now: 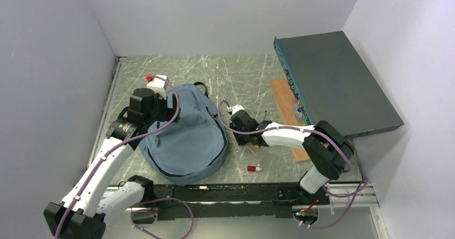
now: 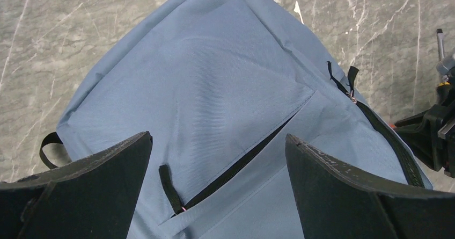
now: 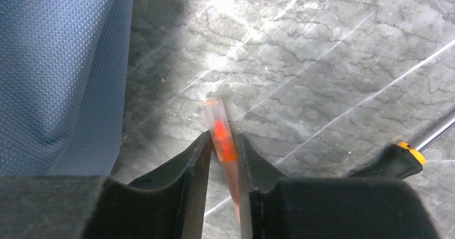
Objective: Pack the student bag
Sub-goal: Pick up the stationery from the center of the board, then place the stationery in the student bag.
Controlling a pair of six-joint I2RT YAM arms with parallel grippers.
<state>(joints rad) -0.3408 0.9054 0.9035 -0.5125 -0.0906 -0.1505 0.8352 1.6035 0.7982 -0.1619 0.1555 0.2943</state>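
Since the student bag (image 2: 214, 78) looks limp, grip its zipper pull (image 2: 170, 188); left hand (image 2: 217, 138) apart, right hand (image 3: 222, 137) clamps orange pen (image 3: 214, 113).

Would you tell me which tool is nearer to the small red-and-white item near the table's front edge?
Right. The right tool, shut on an orange pen, is just beyond the small red-and-white item; the left tool hovers open over the blue backpack, well to its left.

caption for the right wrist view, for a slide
Right gripper shut on a slim clear-and-orange pen, beside the blue student bag
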